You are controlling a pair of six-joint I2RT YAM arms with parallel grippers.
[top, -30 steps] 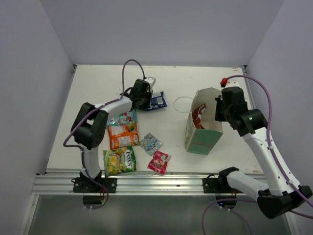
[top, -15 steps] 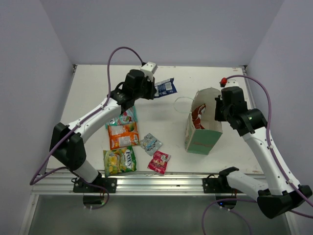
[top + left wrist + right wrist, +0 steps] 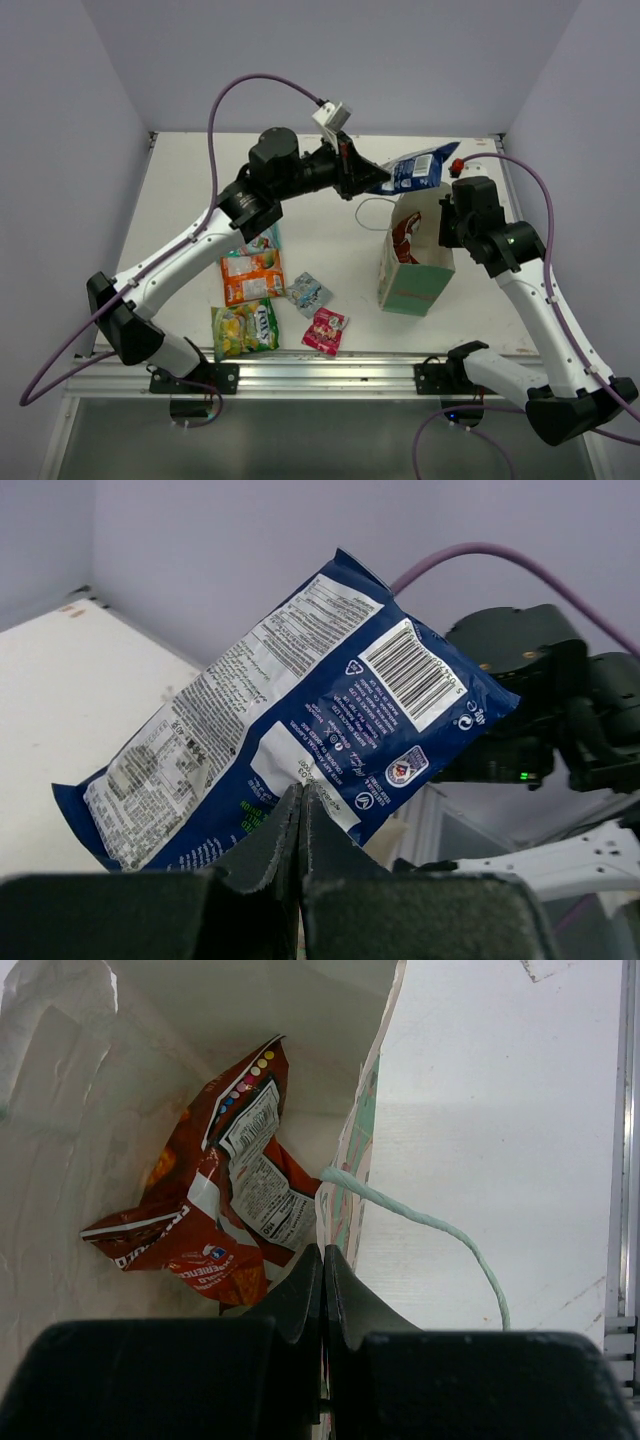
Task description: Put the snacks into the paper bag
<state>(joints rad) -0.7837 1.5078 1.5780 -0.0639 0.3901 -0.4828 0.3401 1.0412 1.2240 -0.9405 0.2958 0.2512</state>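
Left arm stretched high across the bench (image 3: 200,170); left tool (image 3: 302,795) clamped on a blue packet (image 3: 300,700) aloft near the mouth of the paper bag (image 3: 410,285); right arm bent, right tool (image 3: 322,1260) pinching the bag's rim; red packet (image 3: 210,1210) inside.

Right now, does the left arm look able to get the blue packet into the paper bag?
Probably yes: the left pincer holds the blue packet by the far rim of the paper bag, whose mouth stands open, the right pincer pinching its edge.
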